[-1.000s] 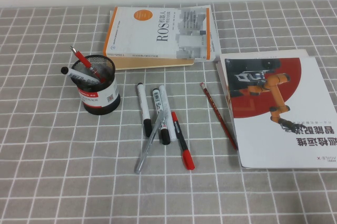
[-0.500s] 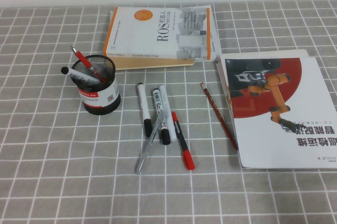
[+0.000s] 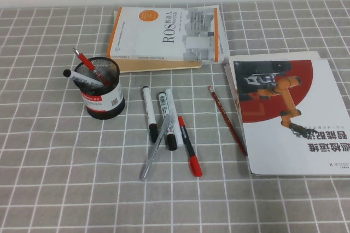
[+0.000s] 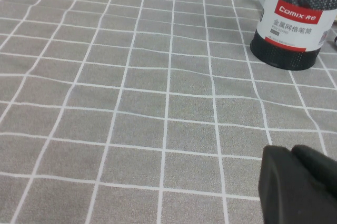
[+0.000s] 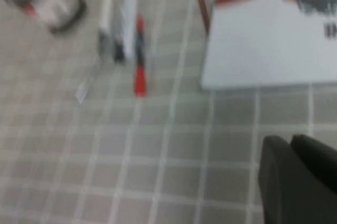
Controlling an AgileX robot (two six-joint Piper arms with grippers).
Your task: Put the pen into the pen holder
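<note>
The pen (image 3: 227,119), a long thin dark-red stick with a pale tip, lies on the checked cloth along the left edge of the red-and-white booklet (image 3: 290,115). It also shows in the right wrist view (image 5: 200,0). The pen holder (image 3: 102,92), a black mesh cup with a red-and-white label, stands at the left holding a red pen and a black-and-white marker; it also shows in the left wrist view (image 4: 292,24). Neither arm shows in the high view. My left gripper (image 4: 291,151) is shut and empty over bare cloth, short of the holder. My right gripper (image 5: 290,141) is shut and empty near the booklet's corner.
Several markers (image 3: 164,118), a grey pen and a red-capped marker (image 3: 189,145) lie in a cluster between the holder and the pen. A thick white-and-orange book (image 3: 167,36) lies at the back.
</note>
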